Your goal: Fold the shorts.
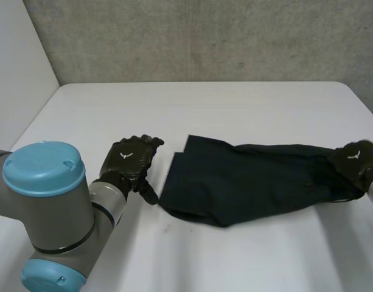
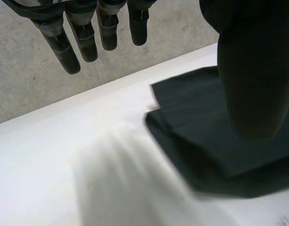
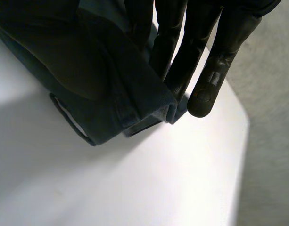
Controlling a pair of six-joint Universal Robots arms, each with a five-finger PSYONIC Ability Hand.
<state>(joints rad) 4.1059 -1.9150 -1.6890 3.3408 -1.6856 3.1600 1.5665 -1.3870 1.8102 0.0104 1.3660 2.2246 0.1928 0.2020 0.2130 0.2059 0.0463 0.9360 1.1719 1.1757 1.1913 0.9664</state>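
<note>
Two states — left hand (image 1: 130, 159) slack beside shorts (image 1: 247, 179) | right hand (image 1: 356, 159) pinches end

bare table (image 1: 204, 109) before and behind the shorts (image 1: 247, 179) (lying low), wall (image 1: 204, 36) beyond

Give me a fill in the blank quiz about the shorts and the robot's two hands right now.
1. The shorts lie on a ___ table.
2. The right hand pinches one end of the ___.
3. The left hand, beside the other end with straight fingers, holds ___.
Missing words: white; shorts; nothing.
</note>
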